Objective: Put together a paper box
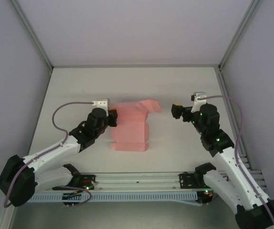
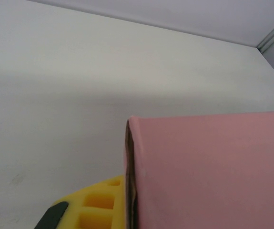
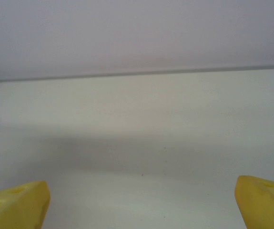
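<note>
Pink thin-card paper box, partly folded, lies on the pale flat bench between the 2 pincers. Its left edge is in the left pincer, which is narrow and pinching the card. 1 yellow finger sits against the card edge, and the other is hidden behind it. The right pincer is well apart from the box, with its jaws wide and nothing between them.

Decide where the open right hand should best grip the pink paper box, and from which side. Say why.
Probably the raised flap at the far right corner of the paper box, approached from the right. It looks lifted off the table toward the right hand; only the front part lies flat, and the left hand seems to hold the left edge.
</note>
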